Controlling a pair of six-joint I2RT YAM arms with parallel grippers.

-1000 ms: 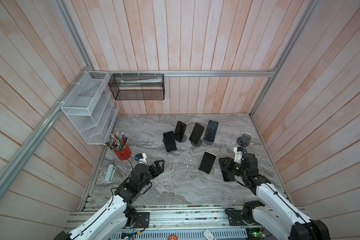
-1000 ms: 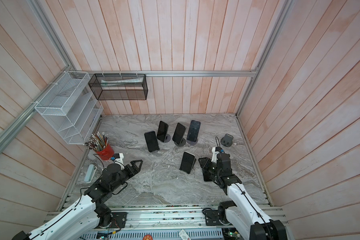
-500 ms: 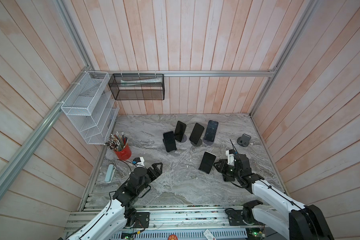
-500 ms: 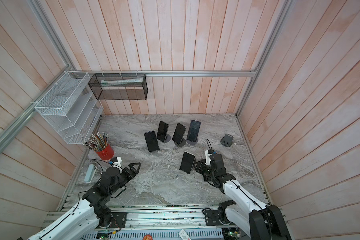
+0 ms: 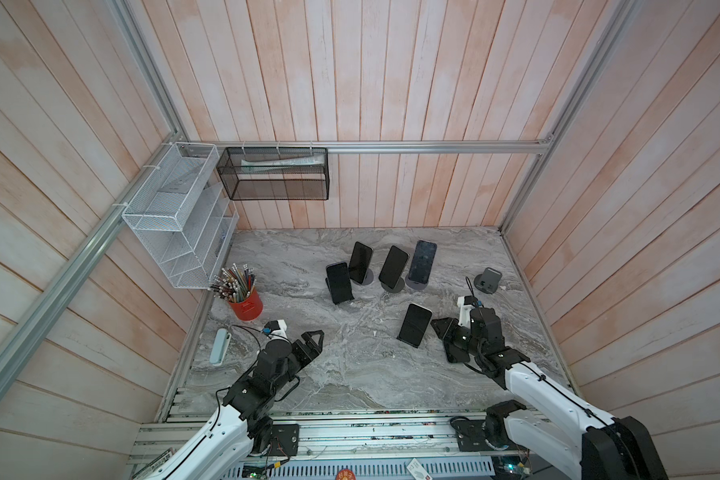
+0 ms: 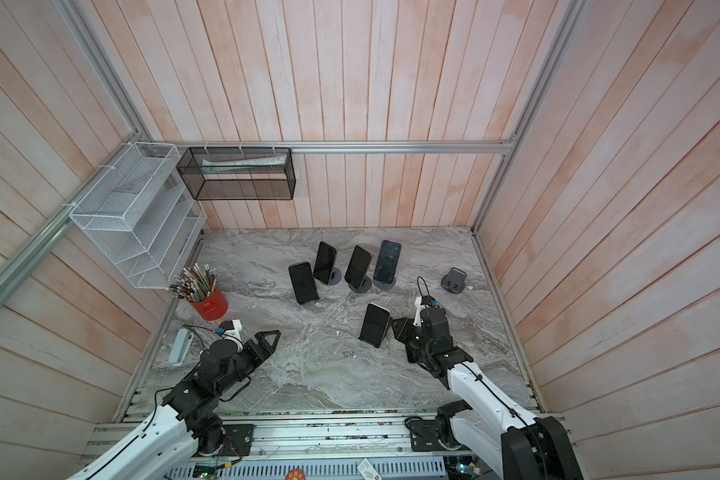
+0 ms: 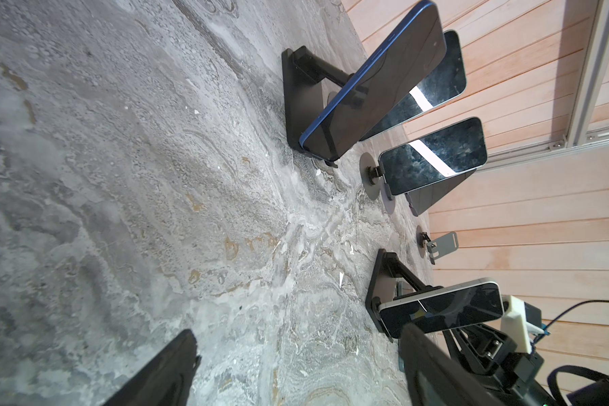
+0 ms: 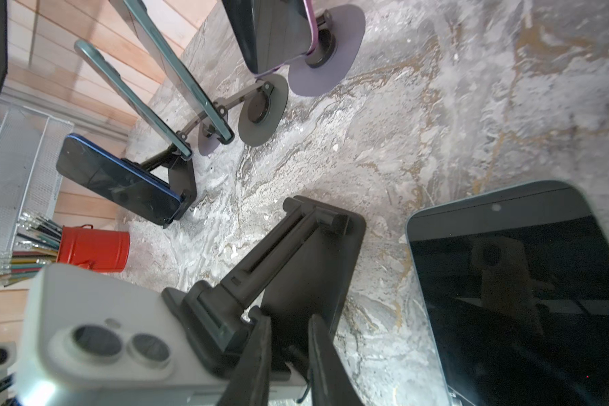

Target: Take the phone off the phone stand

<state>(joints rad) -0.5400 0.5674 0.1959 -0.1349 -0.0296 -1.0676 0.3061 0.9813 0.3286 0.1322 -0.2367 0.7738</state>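
Note:
A white phone [image 5: 415,324] [image 8: 95,316] leans screen-up on a black phone stand [image 8: 313,253] at the table's right middle. In both top views my right gripper [image 5: 438,328] [image 6: 395,326] is at this phone's right edge. The right wrist view shows its fingers [image 8: 289,320] drawn close together, with the phone's edge and the stand's cradle between them. My left gripper [image 5: 314,338] [image 7: 299,351] hovers wide open and empty over the front left of the table, far from the phone.
A dark phone [image 8: 524,298] lies flat on the marble under my right arm. Several more phones stand on stands [image 5: 393,264] at the back. An empty grey stand [image 5: 488,280] is at the right, a red pencil cup [image 5: 245,303] at the left. Mesh racks [image 5: 179,216] hang on the wall.
My right gripper has moved left from over the flat phone to the white phone's edge, and its jaws have narrowed. The left arm has drawn back slightly toward the front.

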